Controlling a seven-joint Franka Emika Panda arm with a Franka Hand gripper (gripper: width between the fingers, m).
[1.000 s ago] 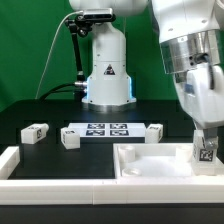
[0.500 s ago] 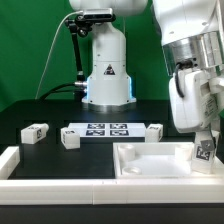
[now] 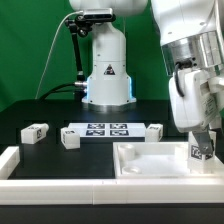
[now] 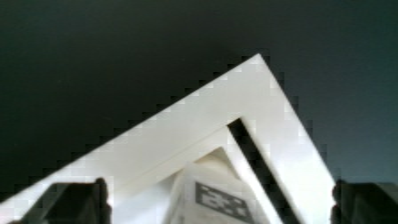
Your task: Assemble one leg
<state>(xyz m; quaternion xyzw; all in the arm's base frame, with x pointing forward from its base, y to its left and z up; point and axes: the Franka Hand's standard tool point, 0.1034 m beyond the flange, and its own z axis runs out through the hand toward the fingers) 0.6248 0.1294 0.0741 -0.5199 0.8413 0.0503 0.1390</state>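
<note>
Exterior view: the tool (image 3: 202, 143) is open around a leg (image 3: 201, 152) upright over the tabletop piece's (image 3: 150, 160) corner at the exterior view's right. Wrist view: leg (image 4: 221, 197) sits between the fingers (image 4: 68, 203). Seating seems underway; next, twisting it home.

Your arm hangs at the right of the frame, wrist pointing down, tool (image 3: 203, 146) at lower right, fingers open.

I see the leg (image 3: 202, 151) as smooth white plastic with a printed matt tag. The tabletop (image 3: 100, 158) looks matt black to me, and the arm shell (image 3: 190, 50) is glossy white.
</note>
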